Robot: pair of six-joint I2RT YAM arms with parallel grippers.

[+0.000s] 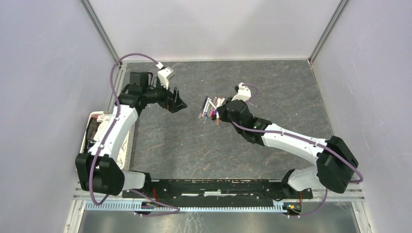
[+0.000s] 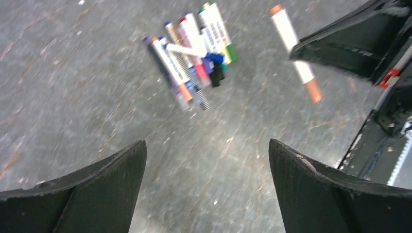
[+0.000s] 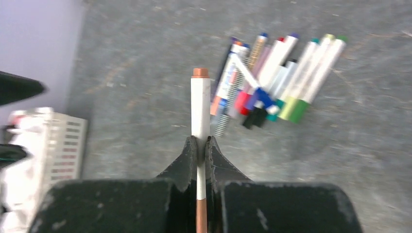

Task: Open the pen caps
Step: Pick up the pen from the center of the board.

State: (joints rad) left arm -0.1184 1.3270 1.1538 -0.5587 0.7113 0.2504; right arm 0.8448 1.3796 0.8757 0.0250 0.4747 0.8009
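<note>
The right gripper (image 3: 200, 143) is clamped on the barrel of one white pen (image 3: 200, 107), lifted clear of the pile (image 3: 272, 73) that lies on the table just to its side; the left gripper (image 2: 206, 145) hangs with its jaws wide apart and nothing between them, facing that pen from across the table. From the left gripper the pen (image 2: 294, 43) lies ahead and off to the right; its long axis slants away, so the longer brown end (image 2: 313, 91) is the nearer one and the short orange tip (image 2: 277, 8) the farther; I judge the longer end to be the cap, though neither view settles it. The left arm is the only free one, so the pull falls to it, and it must first swing right to line up with that axis. The right wrist view shows the grip itself; the left wrist view shows both ends at once; the top view shows the pen against the pile (image 1: 209, 109).
</note>
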